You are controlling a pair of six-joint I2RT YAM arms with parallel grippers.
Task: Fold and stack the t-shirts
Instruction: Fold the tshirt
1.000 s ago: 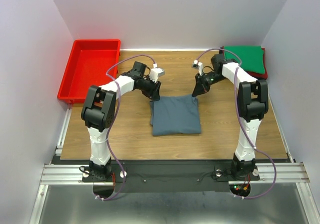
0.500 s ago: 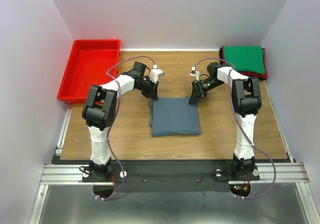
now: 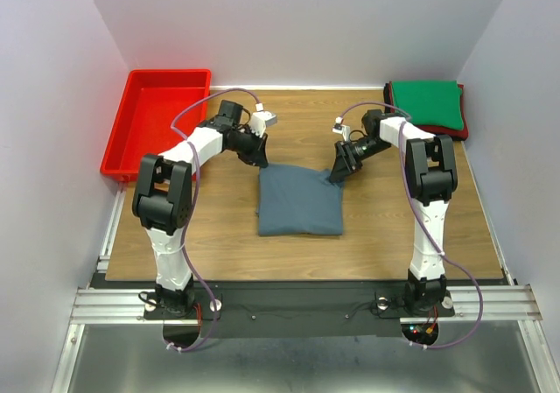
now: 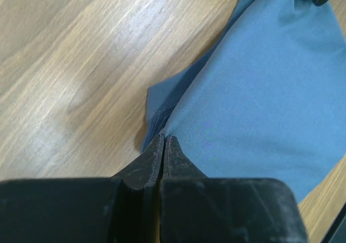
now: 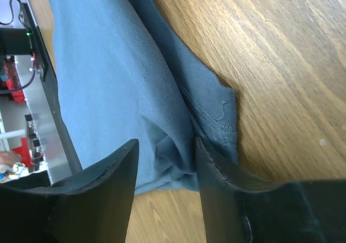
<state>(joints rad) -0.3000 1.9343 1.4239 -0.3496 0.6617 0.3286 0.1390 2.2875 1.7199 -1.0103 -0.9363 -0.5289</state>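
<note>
The slate-blue t-shirt (image 3: 300, 202) lies folded into a rough square in the middle of the table (image 3: 219, 227). Its near edge is straight and well short of the table's front edge. Its two side edges run nearly parallel, with bare wood on either side out to the table's left and right edges. The far edge is less tidy, and the far right corner is bunched where the arm meets it.

Beyond the shirt a band of open wood runs across the back. At its left end is the red tray (image 3: 114, 152), which sits at the far left corner and hangs partly over the table's side. At its right end, in the far right corner, is a folded green t-shirt (image 3: 426, 102) stacked on a red t-shirt (image 3: 462, 130). Both are well apart from the blue one.

The left end effector (image 4: 164, 140) is at the far left corner of the blue shirt. Its jaws are pressed together, with the tips nipping the cloth just at the folded edge, and a lower layer peeks out beside them.

The right end effector (image 5: 165, 145) is at the far right corner. Its jaws stand apart, straddling the rumpled hem without clamping it, and the cloth lies loose between the fingers (image 5: 216, 178) on the wood.
</note>
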